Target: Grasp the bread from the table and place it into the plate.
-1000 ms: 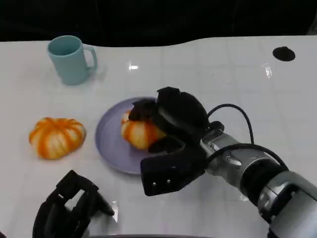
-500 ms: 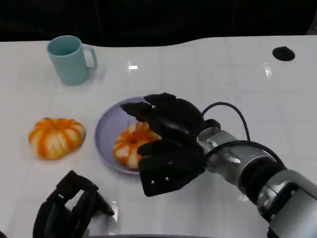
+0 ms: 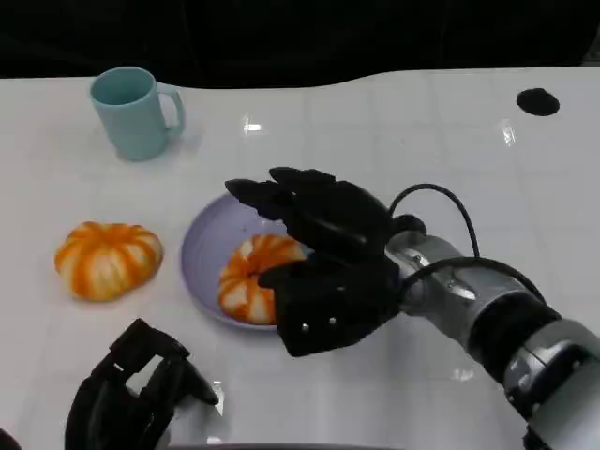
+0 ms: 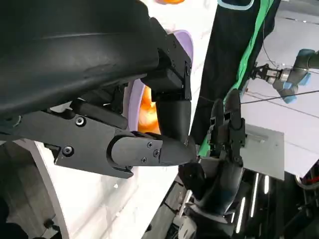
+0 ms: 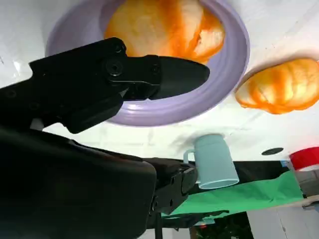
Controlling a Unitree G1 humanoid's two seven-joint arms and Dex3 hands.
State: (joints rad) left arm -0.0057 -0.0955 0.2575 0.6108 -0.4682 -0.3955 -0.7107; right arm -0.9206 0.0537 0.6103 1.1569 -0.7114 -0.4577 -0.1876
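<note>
An orange-and-white bread point(image 3: 249, 277) lies inside the purple plate point(image 3: 200, 246), toward its near side. My right hand point(image 3: 323, 255) hovers just over and to the right of it, fingers spread and holding nothing. The right wrist view looks past its fingers point(image 5: 149, 74) to the same bread point(image 5: 164, 25) on the plate point(image 5: 222, 82). A second bread point(image 3: 106, 260) sits on the table left of the plate. At the near left edge my left hand point(image 3: 136, 394) hovers with fingers curled in on nothing.
A teal mug point(image 3: 131, 111) stands at the back left, well behind the plate. A small black disc point(image 3: 537, 101) lies at the far right. The table top is white, with bare room right of the plate.
The right hand held the bread above the plate, spread its fingers and rose. The bread now lies in the plate, free of the hand. The left hand has not moved.
</note>
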